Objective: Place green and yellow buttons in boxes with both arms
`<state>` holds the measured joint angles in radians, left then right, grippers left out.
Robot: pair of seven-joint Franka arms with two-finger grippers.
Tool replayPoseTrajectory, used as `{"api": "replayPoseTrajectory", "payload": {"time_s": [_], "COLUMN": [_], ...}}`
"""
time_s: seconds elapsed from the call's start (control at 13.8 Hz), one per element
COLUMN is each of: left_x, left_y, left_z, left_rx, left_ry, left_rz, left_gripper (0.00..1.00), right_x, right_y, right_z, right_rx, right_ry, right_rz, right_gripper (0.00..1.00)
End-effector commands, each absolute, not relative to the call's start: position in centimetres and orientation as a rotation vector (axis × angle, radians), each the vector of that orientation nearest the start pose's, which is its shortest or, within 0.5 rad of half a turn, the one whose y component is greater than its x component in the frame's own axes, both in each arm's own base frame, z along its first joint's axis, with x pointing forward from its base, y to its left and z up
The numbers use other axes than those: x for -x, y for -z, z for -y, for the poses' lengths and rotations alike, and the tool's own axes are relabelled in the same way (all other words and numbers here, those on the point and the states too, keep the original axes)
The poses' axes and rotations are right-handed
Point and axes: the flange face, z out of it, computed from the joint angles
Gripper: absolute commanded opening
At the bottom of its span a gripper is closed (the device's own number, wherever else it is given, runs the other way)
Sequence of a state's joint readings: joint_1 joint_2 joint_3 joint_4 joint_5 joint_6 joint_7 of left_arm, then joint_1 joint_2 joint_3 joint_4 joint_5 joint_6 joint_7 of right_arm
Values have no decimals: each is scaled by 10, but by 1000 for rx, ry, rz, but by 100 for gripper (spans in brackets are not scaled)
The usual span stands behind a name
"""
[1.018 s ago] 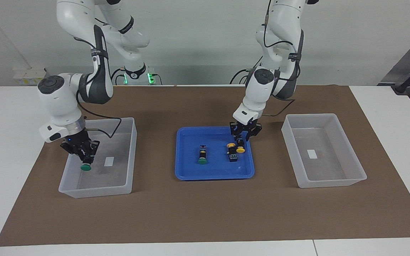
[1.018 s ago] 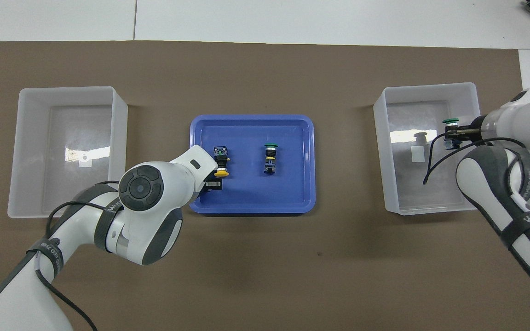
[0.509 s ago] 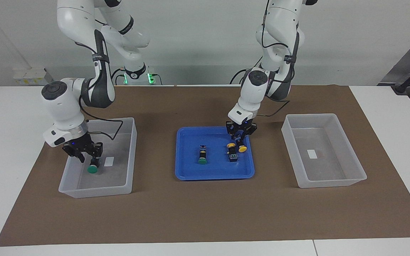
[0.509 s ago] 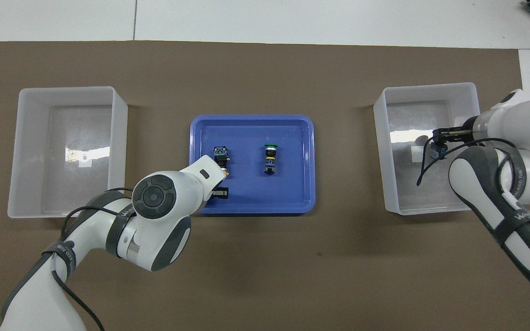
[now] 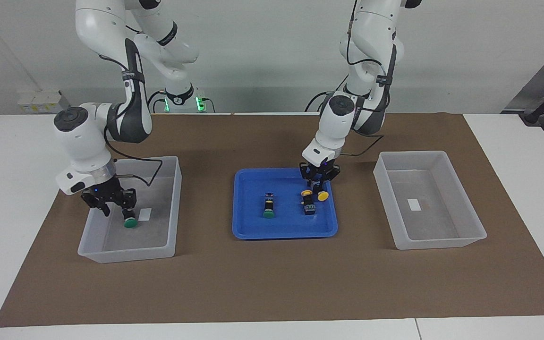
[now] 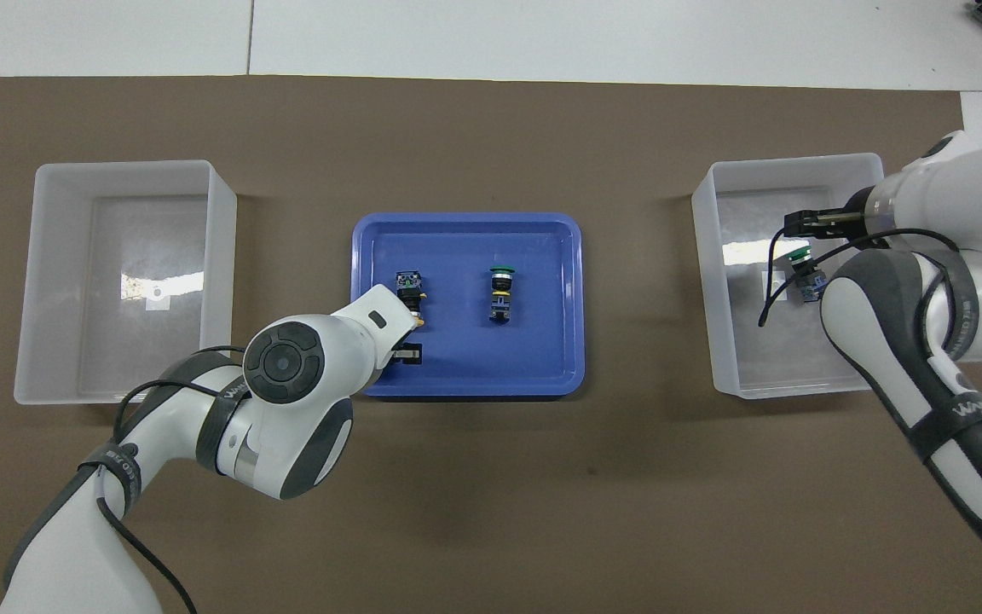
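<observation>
Brown mat (image 5: 272, 283): two boxes (image 5: 130, 212), four buttons (image 5: 268, 207); right claw (image 5: 109, 200) released, left claw (image 5: 319, 182) grasping unclear.

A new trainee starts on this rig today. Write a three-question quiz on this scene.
1. True or false: the blue tray holds exactly one green button.
2. Which tool is over the tray: A) left tool, B) right tool?
3. How many buttons lie in the box at the left arm's end?
Key: 1 true. 2 A; the right tool is open over the box at the right arm's end, above the second green button lying in it. 3 none.
</observation>
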<state>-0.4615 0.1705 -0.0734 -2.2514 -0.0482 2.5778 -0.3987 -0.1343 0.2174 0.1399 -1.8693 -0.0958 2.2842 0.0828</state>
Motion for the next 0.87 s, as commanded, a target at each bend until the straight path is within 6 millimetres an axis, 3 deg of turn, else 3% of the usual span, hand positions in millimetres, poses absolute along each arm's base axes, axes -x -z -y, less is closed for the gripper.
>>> {"api": "replayPoseTrajectory", "payload": {"time_s": [0.0, 0.22, 0.44, 0.58, 0.73, 0.8], "left_x": [-484, -501, -530, -543, -552, -560], "left_y": [-318, -346, -393, -415, -424, -428], "left_z": [280, 274, 242, 219, 196, 177], "left_rx": [3249, 3236, 3223, 3221, 3212, 3212], "left_ry": [223, 157, 110, 104, 80, 91], "left_rz": [-133, -106, -36, -17, -54, -71], "left_gripper": [0, 0, 0, 0, 0, 0], "right_x": [-630, -625, -616, -610, -601, -599], "right_y": [-440, -439, -429, -410, -388, -382], "right_z": [-62, -126, -187, -228, -271, -281], "right_rx": [3128, 3087, 3030, 2993, 2959, 2949], "right_ry": [341, 367, 386, 387, 394, 399], "right_rz": [-95, -168, -273, -320, -324, -329], "right_gripper": [90, 90, 90, 90, 89, 88]}}
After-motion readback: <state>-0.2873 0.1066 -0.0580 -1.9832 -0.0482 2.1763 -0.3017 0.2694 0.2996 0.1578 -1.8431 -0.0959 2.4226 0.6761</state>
